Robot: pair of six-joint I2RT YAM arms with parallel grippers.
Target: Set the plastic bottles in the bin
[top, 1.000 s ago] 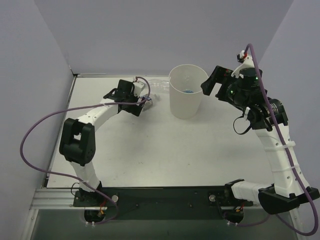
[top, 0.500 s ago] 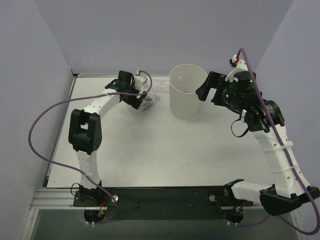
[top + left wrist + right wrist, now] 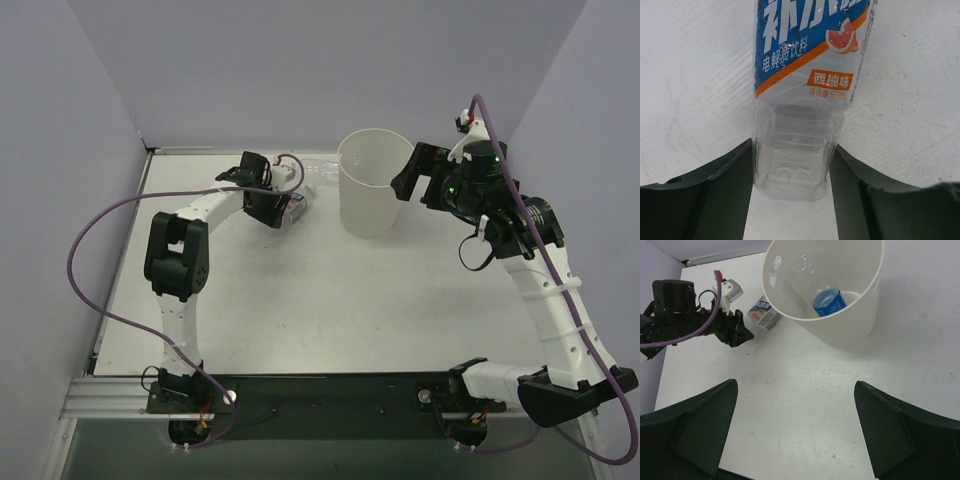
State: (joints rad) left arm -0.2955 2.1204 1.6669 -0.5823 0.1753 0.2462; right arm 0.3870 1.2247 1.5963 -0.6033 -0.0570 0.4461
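A clear plastic bottle (image 3: 805, 75) with a white, blue and orange-red label lies on the table just left of the bin (image 3: 370, 190). My left gripper (image 3: 791, 170) straddles its clear base, both fingers pressed against its sides; in the top view that gripper (image 3: 283, 210) sits low at the bottle (image 3: 297, 207). A blue-labelled bottle (image 3: 830, 301) lies inside the off-white bin (image 3: 860, 325). An unlabelled clear bottle (image 3: 322, 170) lies behind the bin's left side. My right gripper (image 3: 795, 425) hangs open and holds nothing, to the right of the bin's rim.
The left arm's purple cable (image 3: 110, 215) loops out over the table's left side. Grey walls close in the table at the back and both sides. Bare white tabletop (image 3: 340, 300) stretches in front of the bin.
The left gripper has moved down over the labelled bottle and its jaws have come in from wide open onto the bottle's base. The right arm shifted slightly left.
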